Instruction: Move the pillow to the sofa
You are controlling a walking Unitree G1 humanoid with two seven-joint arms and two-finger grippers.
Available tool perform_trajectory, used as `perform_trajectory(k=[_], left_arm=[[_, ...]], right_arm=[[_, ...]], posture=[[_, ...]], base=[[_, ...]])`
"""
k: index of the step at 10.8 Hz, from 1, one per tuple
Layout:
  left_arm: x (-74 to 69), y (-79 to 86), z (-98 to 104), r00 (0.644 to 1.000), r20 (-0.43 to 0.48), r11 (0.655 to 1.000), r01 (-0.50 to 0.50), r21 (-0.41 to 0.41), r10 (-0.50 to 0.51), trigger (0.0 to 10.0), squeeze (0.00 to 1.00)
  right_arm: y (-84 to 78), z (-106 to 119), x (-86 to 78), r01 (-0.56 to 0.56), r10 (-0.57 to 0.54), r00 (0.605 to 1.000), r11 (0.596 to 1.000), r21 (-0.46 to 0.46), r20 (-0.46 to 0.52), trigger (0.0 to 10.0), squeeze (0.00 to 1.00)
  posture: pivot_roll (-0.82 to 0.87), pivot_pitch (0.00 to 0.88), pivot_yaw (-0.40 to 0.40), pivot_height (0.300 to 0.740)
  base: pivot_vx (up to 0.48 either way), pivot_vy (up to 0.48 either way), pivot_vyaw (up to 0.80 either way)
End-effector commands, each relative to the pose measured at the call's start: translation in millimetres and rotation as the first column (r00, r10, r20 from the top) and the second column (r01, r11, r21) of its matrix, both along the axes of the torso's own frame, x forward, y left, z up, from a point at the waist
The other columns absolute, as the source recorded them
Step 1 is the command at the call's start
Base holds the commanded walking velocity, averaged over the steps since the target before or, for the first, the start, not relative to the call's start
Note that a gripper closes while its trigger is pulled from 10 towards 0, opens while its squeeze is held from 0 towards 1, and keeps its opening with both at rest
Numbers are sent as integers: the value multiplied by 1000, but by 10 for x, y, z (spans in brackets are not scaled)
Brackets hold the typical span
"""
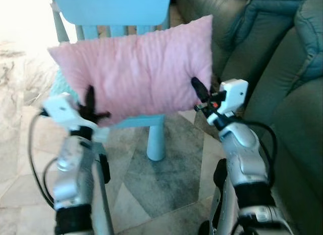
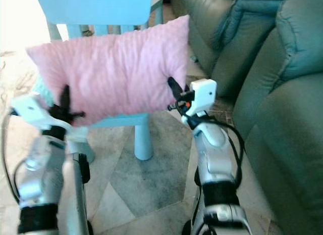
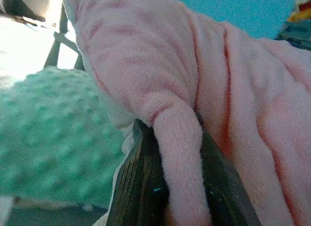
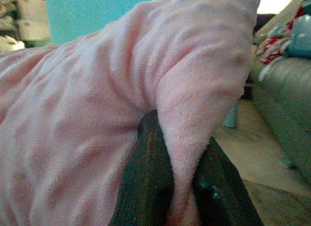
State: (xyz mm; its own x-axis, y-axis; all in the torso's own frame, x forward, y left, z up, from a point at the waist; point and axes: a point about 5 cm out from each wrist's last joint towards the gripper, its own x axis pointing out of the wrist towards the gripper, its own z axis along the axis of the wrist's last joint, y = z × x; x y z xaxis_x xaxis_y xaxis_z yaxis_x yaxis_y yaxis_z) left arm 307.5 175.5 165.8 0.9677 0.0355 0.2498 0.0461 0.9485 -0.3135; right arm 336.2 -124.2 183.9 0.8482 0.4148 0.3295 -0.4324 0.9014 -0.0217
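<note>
A pink fuzzy pillow [image 1: 136,73] hangs in the air in front of a light blue chair [image 1: 126,12]. My left gripper [image 1: 91,111] is shut on its lower left edge, and my right gripper [image 1: 199,88] is shut on its lower right edge. Both wrist views show a fold of pink pillow fabric [image 3: 177,153] [image 4: 182,153] pinched between black fingers [image 3: 141,182] [image 4: 146,177]. The grey-green sofa [image 1: 272,58] stands to the right, close beside my right arm.
The blue chair's leg [image 1: 155,141] stands on the tiled floor [image 1: 161,179] just ahead. A green bumpy cushion [image 3: 48,138] lies on the chair seat below the pillow. Bright light washes out the left side.
</note>
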Motion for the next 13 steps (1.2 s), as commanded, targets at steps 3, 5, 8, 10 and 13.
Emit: perform_trajectory(k=[3, 5, 8, 10, 13], left_arm=[[-97, -78, -98, 999, -45, 999, 13, 37, -12, 0, 0], [-79, -57, -118, 998, -67, 1000, 7, 28, -5, 0, 0], [-86, -58, -143, 996, -89, 999, 24, 42, -20, 0, 0], [-87, -52, -143, 995, -92, 999, 28, 44, -24, 0, 0], [-80, -73, -152, 994, -99, 998, 40, 43, -36, 0, 0]], right_arm=[[-95, -142, -240, 109, -113, 991, 992, -61, -68, 0, 0], [-103, -136, -258, 163, -168, 982, 984, -67, -86, 0, 0], [-107, -79, -276, 208, -213, 972, 976, -67, -96, 0, 0], [-108, -60, -276, 216, -221, 969, 975, -57, -111, 0, 0], [-115, -39, -267, 207, -211, 971, 977, -47, -112, 0, 0]], posture=[[-89, 0, -32, 303], [-92, 0, -27, 303], [-98, 0, -15, 303], [-97, 0, -13, 303], [-99, 0, -13, 311]], base=[[0, 0, 0], [0, 0, 0], [0, 0, 0], [0, 0, 0], [0, 0, 0]])
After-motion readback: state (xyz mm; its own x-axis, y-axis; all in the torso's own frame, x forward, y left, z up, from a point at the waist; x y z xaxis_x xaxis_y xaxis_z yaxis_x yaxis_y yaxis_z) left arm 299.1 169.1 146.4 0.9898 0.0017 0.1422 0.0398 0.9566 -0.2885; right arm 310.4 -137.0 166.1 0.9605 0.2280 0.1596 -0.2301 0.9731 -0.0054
